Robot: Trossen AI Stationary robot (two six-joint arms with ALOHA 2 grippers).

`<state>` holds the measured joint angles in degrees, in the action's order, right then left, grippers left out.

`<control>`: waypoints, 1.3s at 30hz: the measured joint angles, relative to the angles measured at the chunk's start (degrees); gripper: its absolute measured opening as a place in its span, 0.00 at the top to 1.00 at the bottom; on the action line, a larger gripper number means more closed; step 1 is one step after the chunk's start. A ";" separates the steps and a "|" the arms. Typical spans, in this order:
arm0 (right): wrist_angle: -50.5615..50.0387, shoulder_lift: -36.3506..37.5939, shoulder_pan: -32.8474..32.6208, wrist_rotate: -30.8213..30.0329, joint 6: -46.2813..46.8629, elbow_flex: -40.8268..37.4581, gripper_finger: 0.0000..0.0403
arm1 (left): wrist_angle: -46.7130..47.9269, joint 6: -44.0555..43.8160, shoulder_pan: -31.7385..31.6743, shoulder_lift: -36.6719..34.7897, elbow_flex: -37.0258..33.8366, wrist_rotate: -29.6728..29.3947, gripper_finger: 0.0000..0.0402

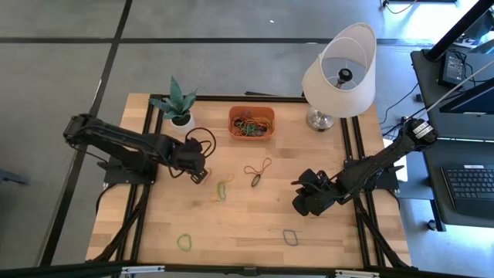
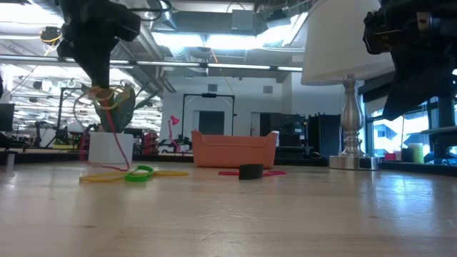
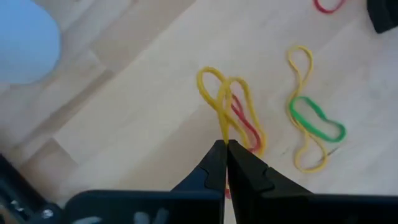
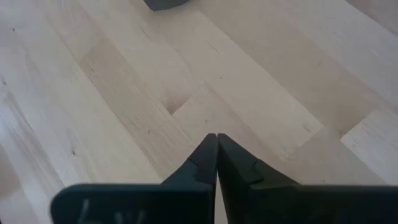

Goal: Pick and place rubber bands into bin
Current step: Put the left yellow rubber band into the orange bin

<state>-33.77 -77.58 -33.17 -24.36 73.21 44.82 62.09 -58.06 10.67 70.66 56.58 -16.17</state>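
Note:
My left gripper (image 1: 202, 173) hovers over the table's left middle, near the white plant pot, shut on a small bunch of yellow rubber bands (image 3: 222, 98) with a red one (image 3: 247, 126). The orange bin (image 1: 252, 122) stands at the far middle with several bands inside. Loose on the wood lie a yellow-and-green pair (image 1: 221, 189), a dark-and-red pair (image 1: 257, 171), a green band (image 1: 184, 242) and a grey-blue band (image 1: 290, 237). My right gripper (image 1: 302, 202) is shut above bare wood at right of centre (image 4: 216, 137), touching nothing. My left gripper pinches the yellow bands between its two fingertips (image 3: 217, 155), at one end of their loops (image 3: 224, 134), coming from above. The loops and the red band (image 2: 118, 143) hang slack below the fingers. Whether the red band's lower end touches the table, I cannot tell.
A potted plant in a white pot (image 1: 181, 116) stands at the far left, close to my left gripper. A lamp with a white shade (image 1: 340, 73) stands at the far right. Bare wood lies along the near edge between the loose bands.

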 joint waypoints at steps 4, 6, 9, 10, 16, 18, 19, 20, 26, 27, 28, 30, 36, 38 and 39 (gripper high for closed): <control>-0.01 0.00 0.00 0.00 0.00 0.00 0.96 | -1.46 1.91 0.23 -0.62 0.02 -0.58 0.99; 0.01 0.00 0.00 -0.02 0.00 0.00 0.96 | -0.07 0.04 0.27 -0.60 0.02 -2.18 0.99; 0.03 0.00 0.04 -0.02 0.00 0.02 0.97 | -1.28 1.15 0.18 -0.60 0.02 -1.59 0.99; 0.03 0.00 0.04 -0.02 0.00 0.02 0.97 | -0.39 1.19 0.14 -0.60 0.02 -1.82 0.99; 0.31 0.00 0.04 -0.04 0.26 0.02 0.96 | -2.58 4.55 0.55 -0.60 0.02 -0.91 0.99; 0.36 0.00 0.04 -0.05 0.28 0.02 0.96 | 1.45 -0.33 0.71 -0.60 0.02 -4.74 0.99; 0.50 0.00 0.04 -0.04 0.28 0.02 0.96 | 2.23 -2.76 0.64 -0.61 0.00 -6.75 0.99; 0.89 0.00 0.04 -0.06 0.28 0.02 0.96 | 0.69 -2.50 0.59 -0.62 0.00 -7.40 0.99; 1.78 0.00 0.04 -0.09 0.24 0.02 0.97 | -0.82 -0.60 0.73 -0.61 0.02 -6.28 0.99; 1.82 0.00 0.04 -0.09 0.24 0.02 0.97 | -1.11 -1.53 0.68 -0.62 0.02 -6.99 1.00; 1.93 0.00 0.06 -0.09 0.24 0.02 0.97 | -3.43 0.80 0.70 -0.62 0.02 -5.61 1.00; 1.92 0.00 0.05 -0.09 0.24 0.02 0.97 | -5.99 6.22 0.95 -0.62 0.02 -1.37 1.00; 1.91 0.00 0.07 -0.13 0.24 0.02 0.95 | -2.09 0.32 0.82 -0.49 0.02 -5.23 0.99; 1.91 0.00 0.06 -0.15 0.24 0.02 0.95 | -2.22 0.31 0.84 -0.49 0.02 -4.53 0.98; 1.89 0.00 0.05 -0.14 0.23 0.02 0.95 | -2.13 0.31 0.81 -0.47 0.02 -4.07 0.97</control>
<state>-31.87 -77.58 -33.12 -24.50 73.44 44.84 59.96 -57.76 11.48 70.19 56.60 -20.25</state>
